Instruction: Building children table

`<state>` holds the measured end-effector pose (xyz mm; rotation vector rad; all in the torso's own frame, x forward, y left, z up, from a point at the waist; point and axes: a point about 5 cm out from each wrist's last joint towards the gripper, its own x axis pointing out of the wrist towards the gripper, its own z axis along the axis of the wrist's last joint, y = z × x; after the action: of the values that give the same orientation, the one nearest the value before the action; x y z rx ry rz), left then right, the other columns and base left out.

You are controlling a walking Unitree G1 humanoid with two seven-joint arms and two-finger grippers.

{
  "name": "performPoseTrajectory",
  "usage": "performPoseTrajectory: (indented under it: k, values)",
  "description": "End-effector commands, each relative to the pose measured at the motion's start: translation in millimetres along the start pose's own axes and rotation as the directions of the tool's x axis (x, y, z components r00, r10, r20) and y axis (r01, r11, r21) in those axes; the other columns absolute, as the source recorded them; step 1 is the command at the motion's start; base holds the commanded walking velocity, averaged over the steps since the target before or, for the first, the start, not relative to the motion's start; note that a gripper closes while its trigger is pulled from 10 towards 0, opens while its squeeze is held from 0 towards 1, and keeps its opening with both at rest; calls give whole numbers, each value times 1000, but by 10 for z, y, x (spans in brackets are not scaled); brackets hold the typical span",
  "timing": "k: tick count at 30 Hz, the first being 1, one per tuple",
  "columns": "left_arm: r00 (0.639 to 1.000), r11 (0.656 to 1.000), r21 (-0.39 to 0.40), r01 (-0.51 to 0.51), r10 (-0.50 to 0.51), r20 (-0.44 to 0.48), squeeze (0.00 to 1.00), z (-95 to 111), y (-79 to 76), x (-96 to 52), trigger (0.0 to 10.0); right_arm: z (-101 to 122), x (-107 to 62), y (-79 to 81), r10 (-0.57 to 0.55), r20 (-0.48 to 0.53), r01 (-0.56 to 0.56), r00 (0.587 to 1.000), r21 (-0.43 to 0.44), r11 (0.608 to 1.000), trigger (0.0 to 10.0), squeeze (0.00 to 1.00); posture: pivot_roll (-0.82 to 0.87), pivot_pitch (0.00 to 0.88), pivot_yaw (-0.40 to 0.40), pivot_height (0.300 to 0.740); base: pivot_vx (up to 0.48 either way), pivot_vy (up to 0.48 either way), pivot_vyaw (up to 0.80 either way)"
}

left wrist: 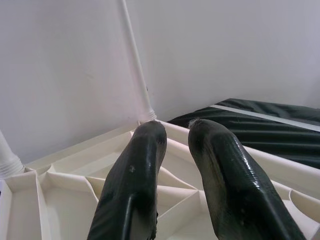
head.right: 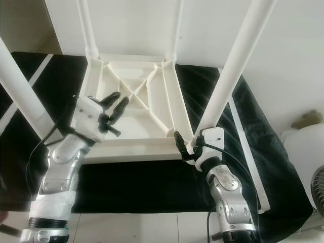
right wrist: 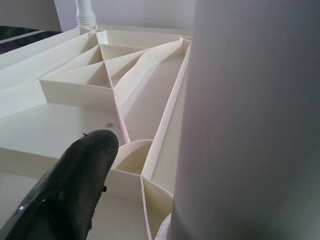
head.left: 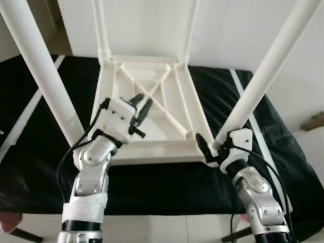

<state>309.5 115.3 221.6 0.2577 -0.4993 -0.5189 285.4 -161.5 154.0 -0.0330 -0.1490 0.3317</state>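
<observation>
both my sets of jaws are up at the upturned white plastic children's table [head.left: 147, 109], which lies top-down on a black cloth with a pale stripe [head.left: 30, 152] near a white wall [head.left: 238, 30]. its ribbed underside faces up, with crossing ribs in the middle, and four white round legs stand up from the corners.

my left gripper [head.left: 142, 109] hovers over the near left part of the ribbed underside, its two long black fingers [left wrist: 135, 175] a little apart with nothing between them; in the left wrist view the far thin leg [left wrist: 136, 65] rises just beyond the fingertips.

my right gripper [head.left: 208, 148] sits at the near right corner, at the foot of the thick white leg [head.left: 263, 76]. one black finger [right wrist: 75, 180] stands a little apart from the inner side of that leg's base, and the leg itself stands close beside it in the right wrist view. these jaws are not clamped on the leg.

the near left leg [head.left: 43, 71] slants up past my left arm.
</observation>
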Motion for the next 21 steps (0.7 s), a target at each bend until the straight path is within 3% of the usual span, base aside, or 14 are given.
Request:
performPoseTrajectory:
  k: [1, 21]
  values:
    - [981, 982, -4, -191, 191, 22, 1000, 24, 85, -12, 10000, -34, -14, -12, 1, -11, -1, 1000, 1, 1000, 10000, 0, -88, 94, -64, 740, 0, 0, 0]
    - [987, 987, -10, -157, 158, 32, 1000, 28, 45, 17, 10000, -45, -13, 2, 6, -15, -6, 1000, 0, 1000, 10000, 0, -93, 85, -59, 740, 0, 0, 0]
